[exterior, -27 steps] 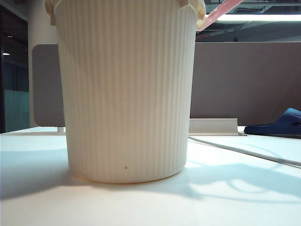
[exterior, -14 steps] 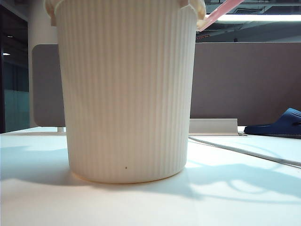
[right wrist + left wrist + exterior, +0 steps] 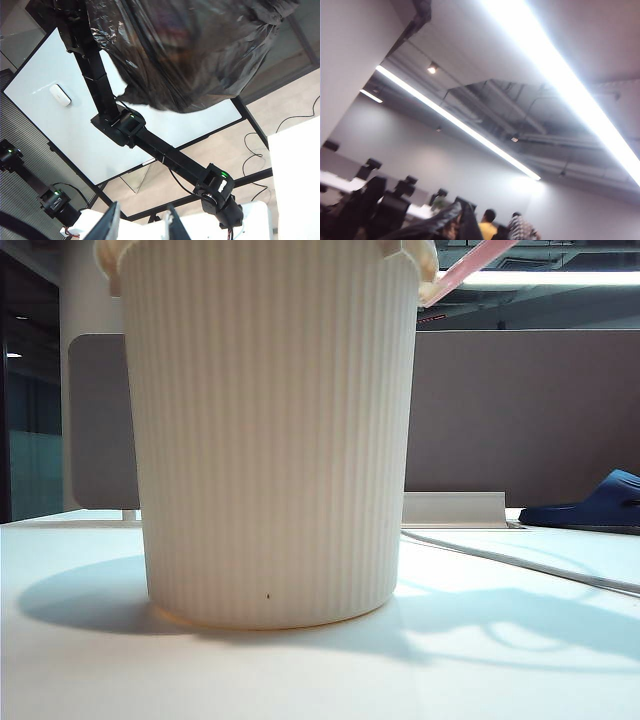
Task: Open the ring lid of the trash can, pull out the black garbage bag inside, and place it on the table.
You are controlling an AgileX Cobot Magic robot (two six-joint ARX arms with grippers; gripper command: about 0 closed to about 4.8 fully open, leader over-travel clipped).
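The cream ribbed trash can (image 3: 270,440) stands on the white table (image 3: 500,670) and fills the middle of the exterior view. The pink ring lid (image 3: 470,265) slants upward off the can's right rim. The black garbage bag (image 3: 200,55) hangs crinkled in the air, clear of the can, above the black left arm (image 3: 100,85). A fold of the bag (image 3: 435,225) fills the spot where the left gripper's jaws sit; its fingers do not show. My right gripper (image 3: 144,205) has its fingers apart with nothing between them. Neither gripper shows in the exterior view.
A grey-brown partition (image 3: 520,410) runs behind the table. A blue slipper (image 3: 590,505) lies at the far right, and a pale cable (image 3: 520,560) crosses the tabletop. A second black arm (image 3: 30,185) and a whiteboard (image 3: 75,130) appear in the right wrist view.
The wide shadow on the table left of the can has drawn in to a rounded patch close to the can. The can and the ring lid have stayed put.
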